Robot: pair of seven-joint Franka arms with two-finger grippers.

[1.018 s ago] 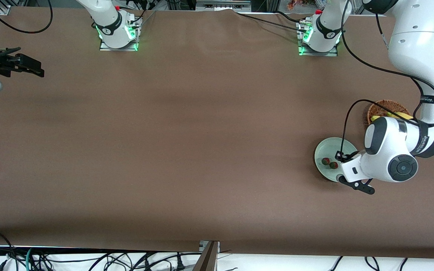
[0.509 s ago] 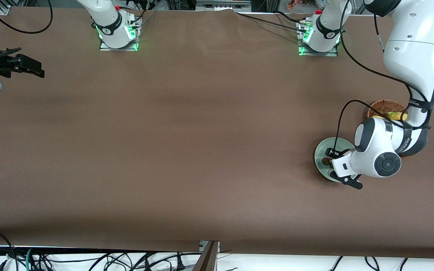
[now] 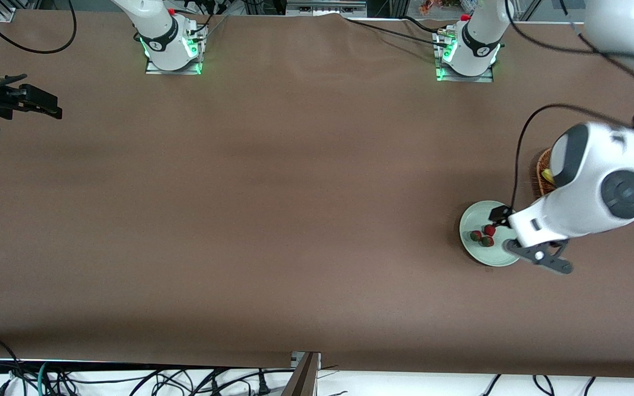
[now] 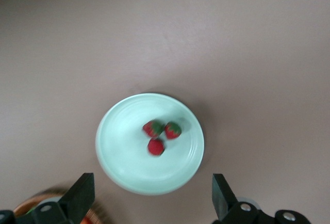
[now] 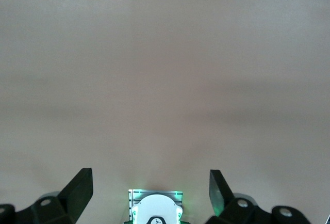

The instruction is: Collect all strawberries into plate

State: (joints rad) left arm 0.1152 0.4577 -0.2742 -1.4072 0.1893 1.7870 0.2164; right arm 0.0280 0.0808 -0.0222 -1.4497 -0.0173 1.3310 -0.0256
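Three strawberries (image 3: 485, 235) lie close together on the pale mint-green plate (image 3: 471, 220), toward the left arm's end of the table. The left wrist view looks straight down on these strawberries (image 4: 161, 135) and the plate (image 4: 118, 162). My left gripper (image 4: 150, 185) hangs open above the plate's edge, on the side toward the basket, with nothing between its fingers. In the front view the left arm's white hand hides part of the plate. My right gripper (image 3: 47, 104) waits open and holding nothing over the right arm's end of the table, and it also shows in its own wrist view (image 5: 150, 180).
A brown wicker basket (image 3: 541, 170) with something yellow in it stands beside the plate, farther from the front camera and largely hidden by the left arm. Its rim (image 4: 91, 214) shows by a left finger. Bare brown tabletop lies between the two arms.
My left gripper has opened and let a third strawberry go onto the plate, then risen and drawn back toward the basket. The right arm has barely moved.
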